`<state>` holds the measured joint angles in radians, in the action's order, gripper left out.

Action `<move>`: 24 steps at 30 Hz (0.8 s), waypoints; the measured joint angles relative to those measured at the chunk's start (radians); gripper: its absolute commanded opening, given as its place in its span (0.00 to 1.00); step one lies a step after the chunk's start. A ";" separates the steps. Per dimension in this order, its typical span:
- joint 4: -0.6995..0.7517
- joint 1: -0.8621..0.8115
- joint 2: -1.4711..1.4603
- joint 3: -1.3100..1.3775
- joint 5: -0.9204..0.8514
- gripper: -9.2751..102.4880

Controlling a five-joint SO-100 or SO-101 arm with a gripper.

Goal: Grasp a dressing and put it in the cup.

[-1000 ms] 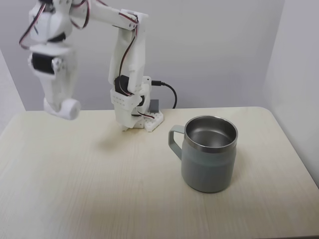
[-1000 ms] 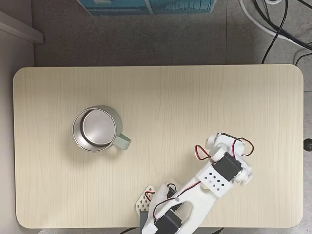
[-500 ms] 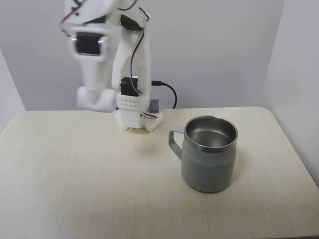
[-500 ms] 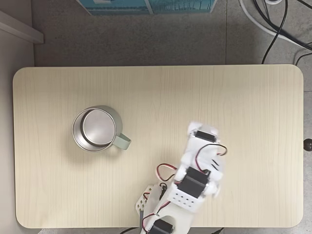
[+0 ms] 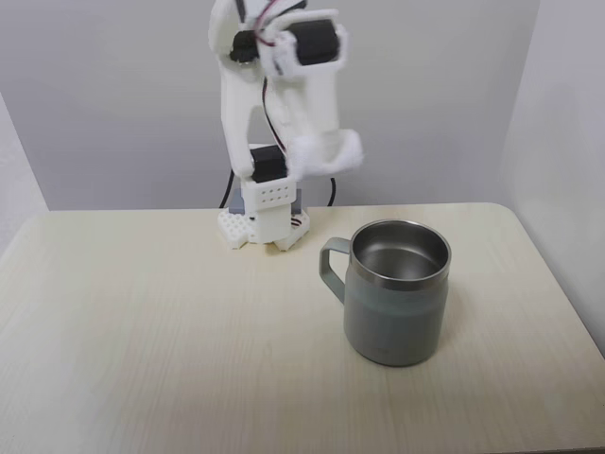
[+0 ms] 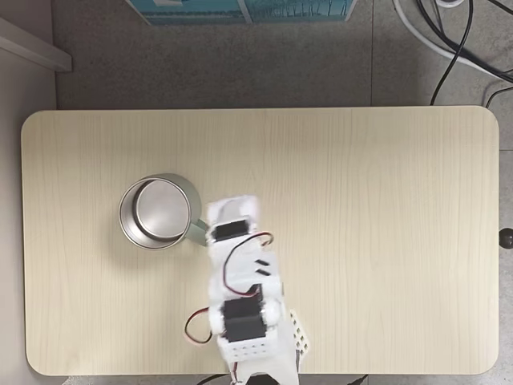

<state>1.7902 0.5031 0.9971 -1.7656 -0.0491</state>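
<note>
The cup (image 5: 395,322), a grey-green mug with a steel rim and inside, stands on the table with its handle (image 5: 331,270) pointing left in a fixed view. High above the table, up and left of the cup, my white gripper (image 5: 331,159) is motion-blurred. A white rounded lump at its tip reads as the dressing (image 5: 348,151), with the jaws shut on it. From above, the gripper (image 6: 231,207) hangs just right of the cup (image 6: 123,212), over the handle. The cup looks empty inside.
The arm's base (image 5: 265,227) stands at the table's back edge, with a black cable (image 5: 327,184) behind it. Seen from above, the base (image 6: 256,353) is at the bottom edge. Bare tabletop (image 6: 385,200) stretches to the right. Cables (image 6: 449,40) lie on the floor beyond.
The arm has swung across the table toward the cup, carrying the dressing. It moved left to right in the front view and right to left from above.
</note>
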 measured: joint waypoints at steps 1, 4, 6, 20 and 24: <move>0.000 0.034 0.003 0.000 0.000 0.08; -0.009 0.118 0.046 0.000 0.012 0.08; -0.021 0.138 0.091 0.000 0.025 0.08; -0.132 0.262 0.299 0.002 0.037 0.08; -0.173 0.284 0.319 0.054 0.037 0.08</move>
<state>1.6168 0.7869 1.3162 -1.7119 -0.0123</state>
